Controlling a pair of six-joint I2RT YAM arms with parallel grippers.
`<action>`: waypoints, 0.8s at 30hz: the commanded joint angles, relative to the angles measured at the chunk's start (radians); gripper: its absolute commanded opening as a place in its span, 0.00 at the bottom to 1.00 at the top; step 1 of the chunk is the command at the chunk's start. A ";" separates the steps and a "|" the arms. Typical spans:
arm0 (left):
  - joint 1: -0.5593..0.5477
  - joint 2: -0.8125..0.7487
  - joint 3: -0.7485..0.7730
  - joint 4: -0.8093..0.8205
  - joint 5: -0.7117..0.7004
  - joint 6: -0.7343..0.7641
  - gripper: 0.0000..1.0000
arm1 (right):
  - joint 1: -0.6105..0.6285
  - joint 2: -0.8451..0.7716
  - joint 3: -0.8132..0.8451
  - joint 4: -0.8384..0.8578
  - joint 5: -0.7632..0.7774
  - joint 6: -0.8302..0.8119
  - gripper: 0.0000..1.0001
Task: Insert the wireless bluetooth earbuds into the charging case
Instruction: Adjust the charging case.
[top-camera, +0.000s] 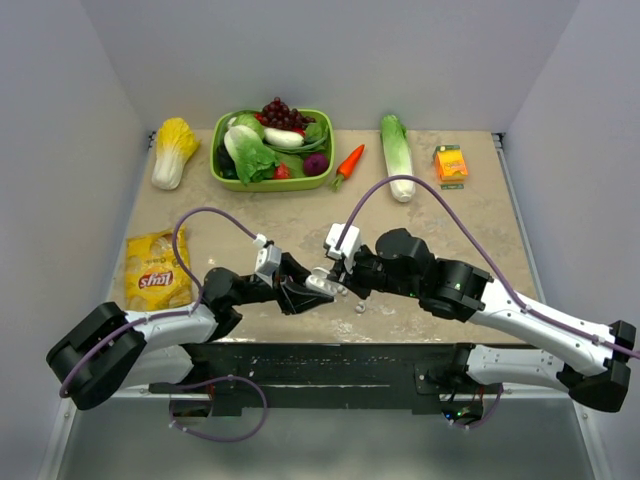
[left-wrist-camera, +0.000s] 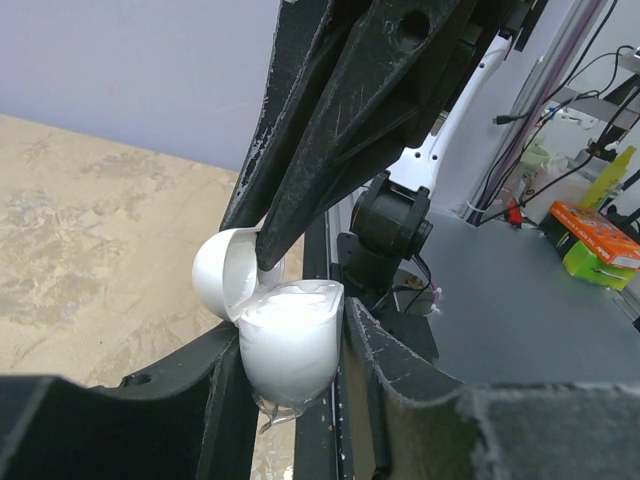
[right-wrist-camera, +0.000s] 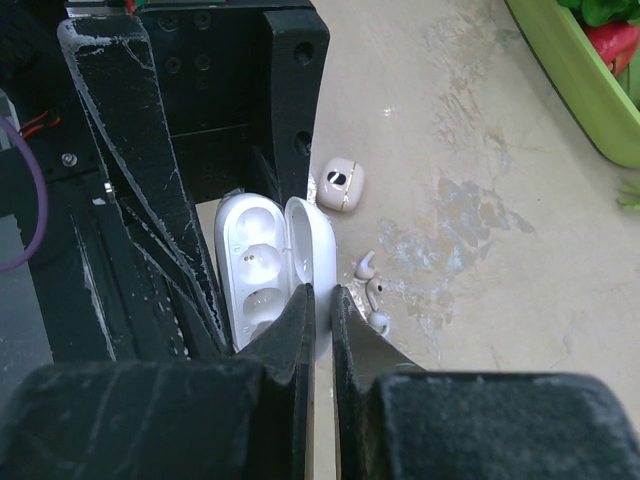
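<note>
The left fingers (left-wrist-camera: 215, 390) clamp the charging case (right-wrist-camera: 250, 265) near the table's (right-wrist-camera: 480, 220) 6 o'clock edge, with its lid swung open. The right fingers (right-wrist-camera: 290, 340), almost together, straddle the lid's rim; I cannot tell whether they pinch it. The wireless bluetooth earbuds (right-wrist-camera: 375, 295) lie on the table at the case's 3 o'clock, and a small beige piece (right-wrist-camera: 340, 185) lies at 1 o'clock.

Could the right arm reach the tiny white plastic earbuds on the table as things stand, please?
Probably yes: the tiny white plastic earbuds lie uncovered beside the right gripper, though its jaws must first release the glossy white plastic charging case.
</note>
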 joint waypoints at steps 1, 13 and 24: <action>0.000 -0.004 0.033 0.053 -0.004 0.021 0.39 | 0.014 0.001 0.052 0.028 0.011 -0.004 0.00; 0.000 0.020 0.058 0.053 0.046 -0.005 0.45 | 0.045 0.017 0.066 0.008 0.078 -0.030 0.00; 0.000 0.057 0.049 0.108 0.040 -0.033 0.00 | 0.059 0.004 0.064 0.006 0.098 -0.033 0.00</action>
